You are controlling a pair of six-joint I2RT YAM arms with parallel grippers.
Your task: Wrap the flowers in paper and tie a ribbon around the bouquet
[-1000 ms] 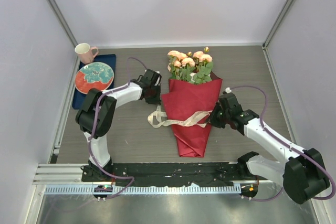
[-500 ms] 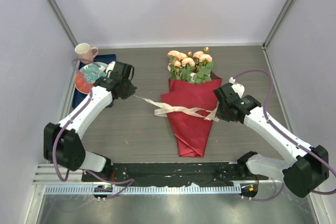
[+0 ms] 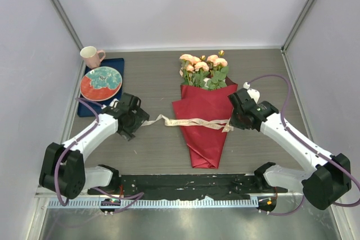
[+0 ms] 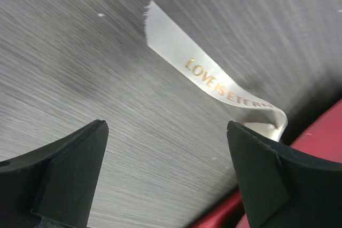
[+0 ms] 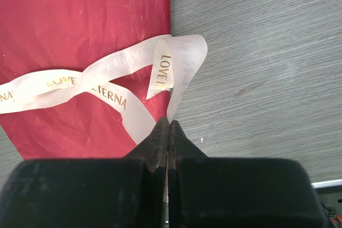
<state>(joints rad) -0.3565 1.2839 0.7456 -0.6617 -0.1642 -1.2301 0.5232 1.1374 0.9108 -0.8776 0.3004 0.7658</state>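
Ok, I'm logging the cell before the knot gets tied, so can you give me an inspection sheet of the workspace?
Surface: grey wood-grain table, no spills seen.
Job's things: flowers sit in the red paper cone; ribbon lies across the cone, its left end loose on the table.
Clutter: pink mug by a plate on a blue tray, far left corner.
Grippers: left gripper open over the loose ribbon end, holding nothing; right gripper shut on the ribbon by the cone's right edge.
Cables: purple cable loops along each arm.
Surroundings: white walls, metal frame posts.
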